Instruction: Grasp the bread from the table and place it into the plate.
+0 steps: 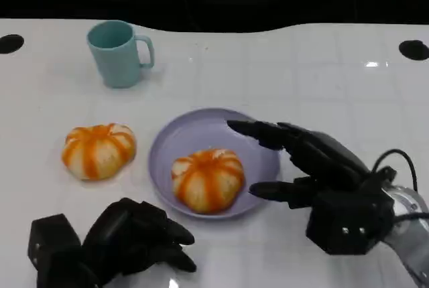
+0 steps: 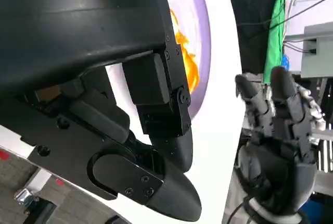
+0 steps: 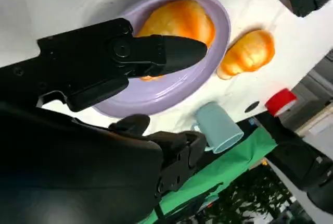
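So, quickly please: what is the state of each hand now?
Left hand: partly open, fingertips apart, holding nothing.
Right hand: open, fingers spread over the plate's right side, holding nothing.

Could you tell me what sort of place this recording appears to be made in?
Probably a robotics lab or test room: a white table set with a plate, mug and bread props, a green backdrop, and cables and equipment behind.
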{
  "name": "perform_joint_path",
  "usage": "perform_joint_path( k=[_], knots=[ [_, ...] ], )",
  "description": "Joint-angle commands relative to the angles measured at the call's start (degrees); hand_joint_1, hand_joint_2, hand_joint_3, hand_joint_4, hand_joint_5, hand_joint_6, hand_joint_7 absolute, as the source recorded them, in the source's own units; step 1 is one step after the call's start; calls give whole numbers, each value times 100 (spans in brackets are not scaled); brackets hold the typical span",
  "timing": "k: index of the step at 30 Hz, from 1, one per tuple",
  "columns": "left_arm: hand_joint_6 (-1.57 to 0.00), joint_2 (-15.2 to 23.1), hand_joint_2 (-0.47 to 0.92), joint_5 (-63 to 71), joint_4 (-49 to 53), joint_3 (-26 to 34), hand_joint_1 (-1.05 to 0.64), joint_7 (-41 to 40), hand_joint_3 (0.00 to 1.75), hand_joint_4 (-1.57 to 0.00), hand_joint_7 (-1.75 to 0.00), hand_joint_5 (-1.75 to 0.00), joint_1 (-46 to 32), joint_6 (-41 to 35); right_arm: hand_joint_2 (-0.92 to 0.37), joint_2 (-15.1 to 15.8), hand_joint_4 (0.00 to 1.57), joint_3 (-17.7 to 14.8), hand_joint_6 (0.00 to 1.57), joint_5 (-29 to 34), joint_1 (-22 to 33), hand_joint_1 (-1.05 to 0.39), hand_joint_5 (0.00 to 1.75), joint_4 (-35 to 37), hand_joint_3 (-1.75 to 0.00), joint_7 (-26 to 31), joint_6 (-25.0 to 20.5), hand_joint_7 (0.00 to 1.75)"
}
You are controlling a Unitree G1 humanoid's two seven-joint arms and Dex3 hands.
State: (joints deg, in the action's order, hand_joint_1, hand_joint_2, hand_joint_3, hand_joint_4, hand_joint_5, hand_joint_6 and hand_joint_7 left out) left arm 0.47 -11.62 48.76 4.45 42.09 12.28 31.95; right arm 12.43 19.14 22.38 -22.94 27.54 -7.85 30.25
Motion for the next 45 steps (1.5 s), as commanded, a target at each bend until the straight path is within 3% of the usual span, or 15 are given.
perform_joint_path(
  k=[1, 3, 5, 8, 14, 20, 26, 30, 38, 43, 45],
  knots=[
    [-154, 64, 81, -40, -2, 18, -105, -17, 0, -155, 0, -24, 1, -18, -92, 125, 33, -250, 53, -323, 410, -66, 102, -426, -32, -44, 40, 27],
    [-154, 59, 81, -38, 3, 19, -105, -25, 0, -155, 0, -24, 4, -21, -92, 117, 35, -337, 58, -460, 574, -64, 122, -560, -30, -69, 58, 39],
    [-154, 50, 80, -49, 20, 26, -105, -15, 0, -155, 0, -24, 12, -9, -92, 105, 39, -419, 48, -660, 723, -60, 146, -666, -25, -132, 104, 78],
    [-154, 41, 80, -56, -1, 27, -105, -25, 0, -155, 0, -24, 6, -45, -92, 115, 48, -544, 42, -972, 952, -51, 166, -798, -15, -257, 233, 126],
    [-155, 36, 79, -61, -54, 31, -105, -23, 0, -155, 0, -24, -9, -104, -92, 147, 60, -733, 41, -1470, 1353, -43, 174, -1012, -7, -549, 317, 167],
    [-155, 40, 80, -46, -87, 19, -105, -21, 0, -155, 0, -23, -28, -106, -92, 227, 70, -863, 51, -1672, 1803, -46, 175, -1304, -13, -741, 460, 174],
    [-154, 43, 80, -41, -92, 16, -105, -17, 0, -155, 0, -23, -26, -99, -92, 354, 71, -967, 56, -1764, 2231, -51, 175, -1799, -21, -968, 123, 175],
    [-154, 54, 80, -2, -51, 11, -105, -50, 1, -155, 0, -23, -2, -46, -92, 512, 71, -1038, 57, -1771, 2532, -47, 175, -2161, -24, -1129, -147, 174],
    [-155, 61, 80, -21, -17, 27, -105, -45, 0, -156, 0, -23, 40, -125, -92, 515, 70, -1104, 56, -1876, 2763, -46, 175, -2358, -29, -1310, -329, 172],
    [-155, 74, 80, -53, -17, 47, -105, -20, 0, -156, 0, -23, 48, -163, -92, 424, 73, -1120, 57, -1854, 2753, -44, 175, -2125, -30, -1249, -158, 174],
    [-155, 83, 80, -63, 13, 55, -105, 10, 0, -156, 0, -23, 65, -150, -92, 335, 74, -1142, 57, -1835, 2697, -43, 175, -1864, -30, -1144, 138, 174]
  ],
)
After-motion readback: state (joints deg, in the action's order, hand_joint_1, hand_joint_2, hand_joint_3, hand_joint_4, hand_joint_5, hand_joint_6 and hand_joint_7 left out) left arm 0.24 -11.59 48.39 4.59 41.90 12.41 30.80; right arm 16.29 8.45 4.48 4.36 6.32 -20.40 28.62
